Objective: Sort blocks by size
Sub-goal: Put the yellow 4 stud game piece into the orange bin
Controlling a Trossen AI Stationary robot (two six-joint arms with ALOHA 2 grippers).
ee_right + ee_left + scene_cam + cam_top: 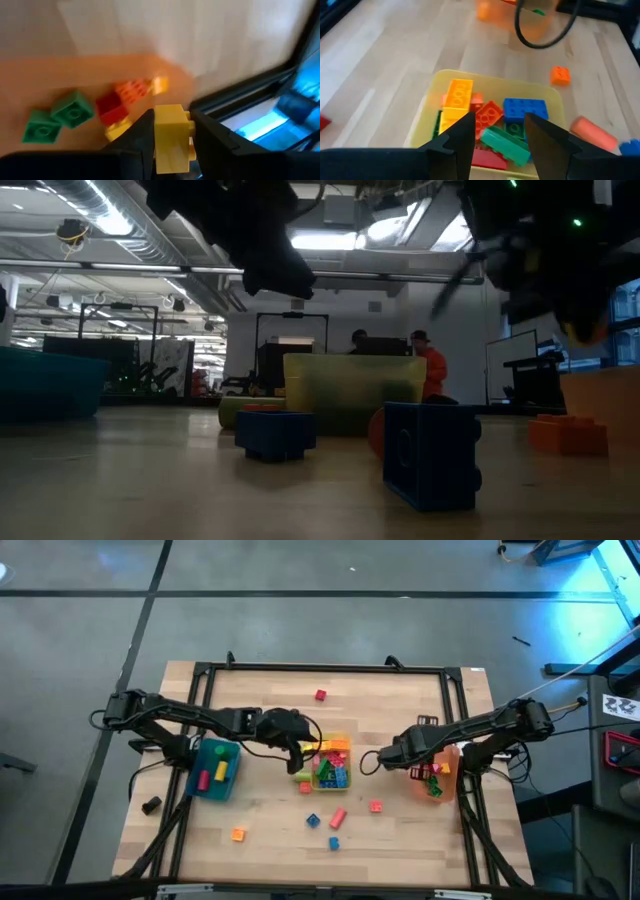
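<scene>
Small plastic toy blocks (331, 772) mostly heaped in translucent yellow bin (345, 746) at centre of your wooden bench (400, 705); others loose on bench: red one (320, 695) far side, orange one (238, 834) near edge, pink bar (337, 817) and blue cubes (313, 820) between; left claw (499, 132) spread, hovering over yellow bin, gripping nothing; right claw (172, 130) pinching yellow studded block (171, 136) above translucent orange bin (444, 780) holding green, red, orange blocks; translucent blue bin (215, 769) at left.
</scene>
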